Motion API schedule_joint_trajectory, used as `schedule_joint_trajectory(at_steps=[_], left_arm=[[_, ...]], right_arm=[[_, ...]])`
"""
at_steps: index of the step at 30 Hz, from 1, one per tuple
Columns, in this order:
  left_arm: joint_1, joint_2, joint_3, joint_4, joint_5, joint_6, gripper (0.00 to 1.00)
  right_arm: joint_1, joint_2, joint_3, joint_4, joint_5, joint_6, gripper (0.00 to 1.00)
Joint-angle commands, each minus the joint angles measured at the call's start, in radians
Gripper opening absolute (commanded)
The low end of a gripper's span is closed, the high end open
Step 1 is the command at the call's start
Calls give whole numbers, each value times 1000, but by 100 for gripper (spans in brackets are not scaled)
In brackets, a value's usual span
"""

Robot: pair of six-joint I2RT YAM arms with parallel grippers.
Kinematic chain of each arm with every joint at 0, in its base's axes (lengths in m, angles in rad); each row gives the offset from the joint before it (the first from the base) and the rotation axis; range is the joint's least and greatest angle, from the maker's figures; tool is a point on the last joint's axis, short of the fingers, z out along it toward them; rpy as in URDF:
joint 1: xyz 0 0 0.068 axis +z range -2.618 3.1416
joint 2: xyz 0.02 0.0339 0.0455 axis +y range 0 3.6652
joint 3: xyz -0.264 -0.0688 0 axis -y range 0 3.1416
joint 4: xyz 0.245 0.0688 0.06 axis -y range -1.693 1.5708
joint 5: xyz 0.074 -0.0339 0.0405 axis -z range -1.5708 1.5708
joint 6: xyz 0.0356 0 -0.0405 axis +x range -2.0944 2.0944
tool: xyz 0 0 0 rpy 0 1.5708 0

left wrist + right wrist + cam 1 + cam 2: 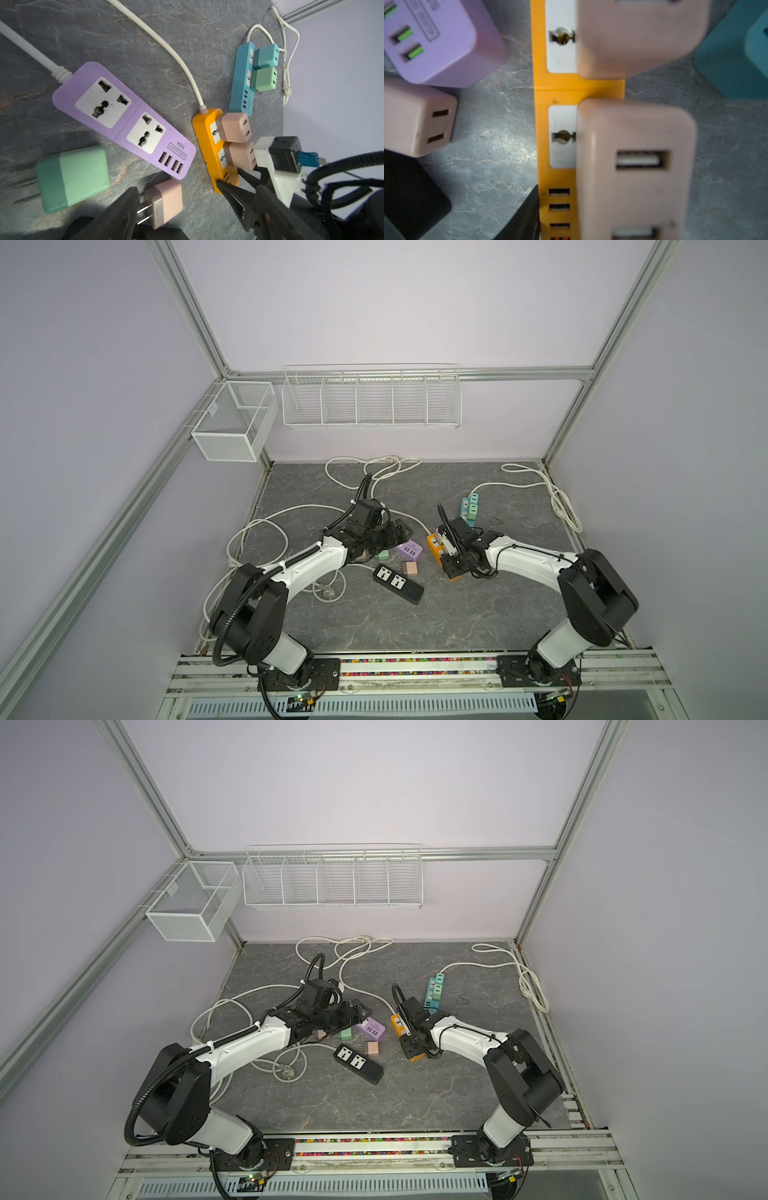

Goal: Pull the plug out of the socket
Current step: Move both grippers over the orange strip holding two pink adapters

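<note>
An orange power strip [204, 133] lies on the table with two pink plugs [234, 126] [242, 155] seated in its sockets. The right wrist view shows them close up, one plug [637, 37] at the far socket and one [633, 166] at the near socket. My right gripper [451, 568] is shut on the strip's USB end. One black finger [527, 214] presses its side; the other is hidden behind the plug. My left gripper [175, 184] is open over a loose pink plug [166, 203] lying on the table, prongs out.
A purple strip [124, 116] with bare sockets and a loose green plug [72, 178] lie by the left gripper. A blue strip [242, 83] carrying teal and green plugs sits beyond the orange one. A black strip [399, 585] lies nearer. White cords [257, 531] loop around.
</note>
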Motion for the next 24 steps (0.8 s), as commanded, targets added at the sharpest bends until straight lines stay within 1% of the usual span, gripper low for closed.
schedule_joint_trajectory(at_steps=[1, 4, 10, 16, 21, 24], left_arm=[[-12, 17, 31, 33, 10, -20, 86], [-17, 20, 34, 32, 5, -24, 86], [-40, 23, 42, 39, -11, -46, 84], [-83, 45, 47, 65, -38, -92, 81], [-117, 75, 58, 83, -48, -121, 77], [-137, 97, 63, 90, -56, -143, 75]], right_arm=[[13, 14, 10, -19, 25, 38, 53], [15, -5, 20, -30, 29, 36, 60], [14, -85, 22, -62, 12, 13, 71], [8, -195, 62, -128, -2, -11, 76], [-14, -215, 121, -169, 2, -9, 78], [-29, -211, 137, -159, 0, -2, 80]])
